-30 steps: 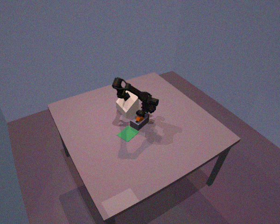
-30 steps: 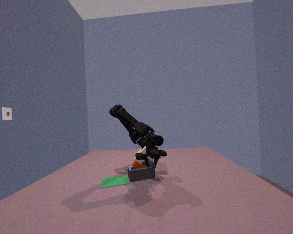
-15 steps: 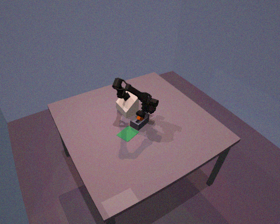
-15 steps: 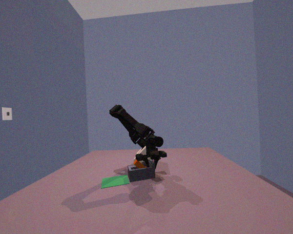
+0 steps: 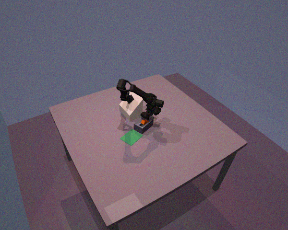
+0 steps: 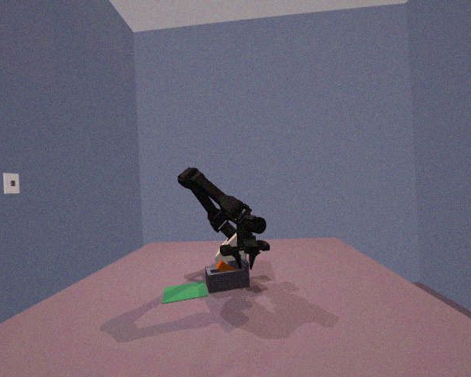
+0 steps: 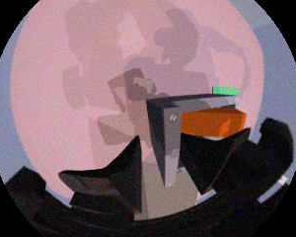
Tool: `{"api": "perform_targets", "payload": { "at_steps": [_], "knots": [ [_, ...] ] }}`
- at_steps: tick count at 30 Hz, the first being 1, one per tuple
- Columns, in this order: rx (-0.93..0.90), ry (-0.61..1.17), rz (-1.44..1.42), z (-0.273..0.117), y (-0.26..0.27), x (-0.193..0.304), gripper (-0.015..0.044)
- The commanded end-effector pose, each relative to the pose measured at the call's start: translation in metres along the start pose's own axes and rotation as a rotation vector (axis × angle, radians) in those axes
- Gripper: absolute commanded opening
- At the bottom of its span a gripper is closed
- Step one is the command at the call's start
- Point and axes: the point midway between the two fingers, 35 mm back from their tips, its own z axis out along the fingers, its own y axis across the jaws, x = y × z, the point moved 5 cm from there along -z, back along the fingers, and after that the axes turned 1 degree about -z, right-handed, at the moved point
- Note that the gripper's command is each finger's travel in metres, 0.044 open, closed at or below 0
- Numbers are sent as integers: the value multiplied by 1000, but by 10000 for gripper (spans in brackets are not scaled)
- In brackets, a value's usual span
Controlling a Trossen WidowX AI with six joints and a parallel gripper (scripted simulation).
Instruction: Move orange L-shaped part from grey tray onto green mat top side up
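The orange part (image 5: 144, 121) (image 6: 222, 265) (image 7: 207, 123) is tilted in the grey tray (image 5: 144, 129) (image 6: 228, 280) (image 7: 171, 143). Its end toward the mat is raised above the rim; its other end is low in the pocket, mostly hidden by a finger. My gripper (image 6: 246, 268) (image 7: 154, 135) is partly open with nothing pinched. One finger reaches down into the tray over the low end of the part; the other is outside, beyond the tray's end wall. Whether the inner finger touches the part is hidden. The green mat (image 5: 131, 137) (image 6: 184, 292) (image 7: 226, 91) is bare.
The mat lies close to the tray's end, on the side of the part's raised end. A pale angular block (image 5: 131, 109) stands behind the tray, near the arm's base. The tray walls rise around the part. A pale rectangle (image 5: 123, 206) lies near the table's front corner.
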Motion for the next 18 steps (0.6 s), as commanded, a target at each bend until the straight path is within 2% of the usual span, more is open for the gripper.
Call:
{"api": "perform_targets", "payload": {
  "at_steps": [1,4,8,18],
  "knots": [
    [-4,-2,6,-11,1,-3,180],
    [-7,-3,6,-39,-1,-6,180],
    [-6,-2,6,-96,-9,-2,180],
    [-6,-1,6,-99,-10,-1,180]
  ]
}}
